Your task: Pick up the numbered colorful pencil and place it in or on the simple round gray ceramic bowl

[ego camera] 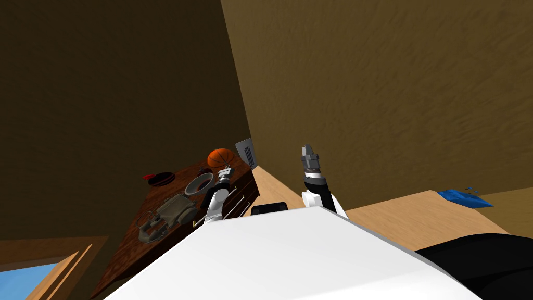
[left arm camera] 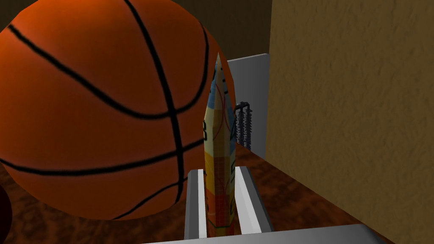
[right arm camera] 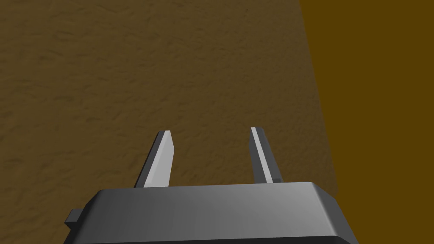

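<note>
The left end effector [left arm camera: 218, 169] is closed narrowly on the numbered pencil [left arm camera: 218, 140], with one thin grey finger [left arm camera: 196, 203] pressed against each side of its lower shaft. The pencil runs along the fingers, and its sharpened tip points away from the dark body of the end effector. Its faces are orange, yellow and pale blue, with dark numerals on them. Close behind it in the left wrist view sits a large orange basketball [left arm camera: 97, 106] with black seams, resting on the dark wooden table [left arm camera: 292, 199]. I cannot tell whether the pencil touches the ball. Past the pencil a light grey panel [left arm camera: 254, 80] leans at the wall, with a dark bristly piece [left arm camera: 243, 125] in front of it. In the head view the left end effector [ego camera: 225, 172] hangs over the table [ego camera: 132, 252], between the basketball [ego camera: 221, 157] and the round grey bowl [ego camera: 191, 188], just beside the bowl's rim. A black and red thing [ego camera: 160, 178] and a grey-green machine-like thing [ego camera: 172, 211] also lie on the table. The right end effector [ego camera: 308, 151] is raised off to the side of the table, facing a brown wall. Its fingers [right arm camera: 163, 161] stand wide apart with nothing between them.
</note>
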